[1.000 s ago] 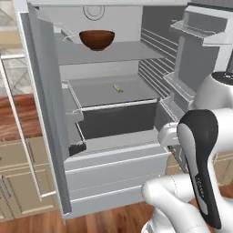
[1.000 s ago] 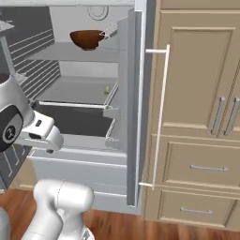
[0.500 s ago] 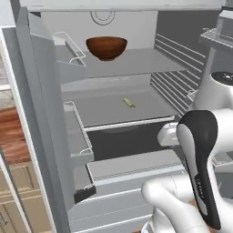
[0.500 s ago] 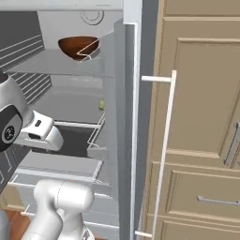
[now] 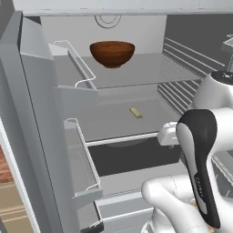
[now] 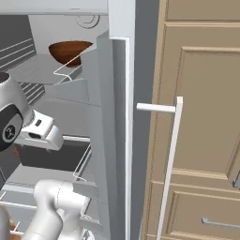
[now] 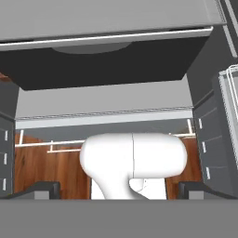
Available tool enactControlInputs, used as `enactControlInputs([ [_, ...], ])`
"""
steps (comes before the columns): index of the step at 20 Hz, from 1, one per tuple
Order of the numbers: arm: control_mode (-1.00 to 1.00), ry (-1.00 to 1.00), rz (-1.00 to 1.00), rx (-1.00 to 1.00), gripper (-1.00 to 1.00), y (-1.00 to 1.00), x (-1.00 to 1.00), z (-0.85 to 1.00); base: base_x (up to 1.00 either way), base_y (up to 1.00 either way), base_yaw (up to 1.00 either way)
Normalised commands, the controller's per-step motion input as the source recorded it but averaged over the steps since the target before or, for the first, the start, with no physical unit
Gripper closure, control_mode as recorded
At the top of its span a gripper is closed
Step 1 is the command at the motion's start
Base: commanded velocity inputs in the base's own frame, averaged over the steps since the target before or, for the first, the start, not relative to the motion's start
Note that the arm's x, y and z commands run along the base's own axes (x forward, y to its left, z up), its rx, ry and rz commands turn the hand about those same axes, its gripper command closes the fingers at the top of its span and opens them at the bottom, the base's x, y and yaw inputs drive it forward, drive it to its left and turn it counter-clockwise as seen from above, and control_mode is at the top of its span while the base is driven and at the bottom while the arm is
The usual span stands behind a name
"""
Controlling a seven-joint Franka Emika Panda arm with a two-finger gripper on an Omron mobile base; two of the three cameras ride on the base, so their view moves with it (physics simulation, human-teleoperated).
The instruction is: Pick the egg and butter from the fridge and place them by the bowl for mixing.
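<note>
The fridge point(image 5: 145, 75) stands open close in front of me, its pale grey shelves facing the base. A small pale yellow stick point(image 5: 135, 112), probably the butter, lies on the middle shelf. The egg is hidden and the bowl is in view. My white hand point(image 5: 167, 134) hangs in front of the dark drawer, below and right of the yellow stick. In the hand view my gripper point(image 7: 120, 189) is open, its dark fingertips point(image 7: 37, 188) far apart with nothing between them, looking down at the fridge's lower part.
A glossy reddish-brown wooden bowl point(image 5: 112, 53) sits on the top shelf. White wire door racks point(image 5: 85, 157) line the left door. The right door's edge point(image 6: 120, 117) with its long white bar handle point(image 6: 171, 159) borders tan wooden cabinets point(image 6: 204, 112).
The whole picture has grown and shifted: the base has driven closer to the fridge. The arm keeps its pose and the gripper stays open.
</note>
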Motion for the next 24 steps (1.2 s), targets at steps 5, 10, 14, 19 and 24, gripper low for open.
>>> enactControlInputs([
  [5, 1.0, 0.0, 0.0, 0.0, -1.0, 0.0, 0.0, 0.0, 0.34, 0.11, 0.0],
  [10, 1.0, 0.0, 0.0, 0.0, -1.0, 0.0, 0.0, 0.0, 0.21, 0.06, 0.0],
  [14, -1.0, 0.0, 0.0, 0.0, -1.0, 0.0, 0.37, -0.01, 0.17, 0.01, 0.0],
  [19, -1.0, 0.0, 0.0, 0.0, -1.0, -0.02, 1.0, -0.14, 0.0, 0.0, 0.0],
  [24, -1.0, -0.02, 0.0, 0.0, -1.0, -0.04, 0.95, -0.41, 0.0, 0.0, 0.0],
])
